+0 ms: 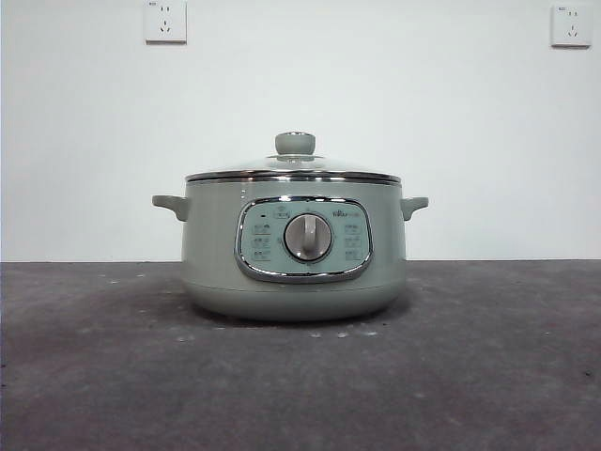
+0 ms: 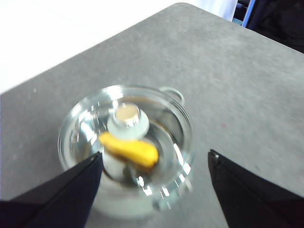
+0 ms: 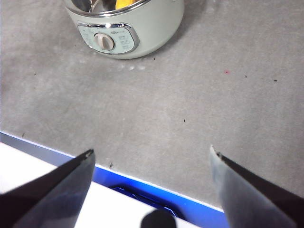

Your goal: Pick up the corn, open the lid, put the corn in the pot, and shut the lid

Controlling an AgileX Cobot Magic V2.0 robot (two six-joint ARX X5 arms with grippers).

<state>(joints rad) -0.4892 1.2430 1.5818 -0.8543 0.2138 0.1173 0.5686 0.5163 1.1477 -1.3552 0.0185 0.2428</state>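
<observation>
From where I sit, the grey worktop (image 1: 488, 376) carries one large thing, the sage-green electric pot (image 1: 293, 254), standing around the middle of the worktop, well clear of its near edge, with its dial panel (image 1: 303, 239) facing the front camera. The glass lid (image 1: 293, 172) sits flat on the pot's rim, steel band all round, green knob (image 1: 295, 143) upright in the centre. Through the glass in the left wrist view I can see the corn (image 2: 129, 148) lying inside the pot on its side, its long axis running roughly across the pot, just beside and below the knob (image 2: 127, 118). By my reading the corn is in and the lid is on, so little or nothing is left but drawing the arms clear. The left gripper (image 2: 154, 159) hangs up and back from the pot, jaws spread wide in the air and gripping nothing; it is much the nearer arm, and the knob lies ahead of its open gap. The right gripper (image 3: 152, 159) is back over the near edge of the worktop, well apart from the pot (image 3: 126, 28), jaws likewise wide and empty. There is small print on the panel around the dial, and a logo above it, but I cannot read either.
</observation>
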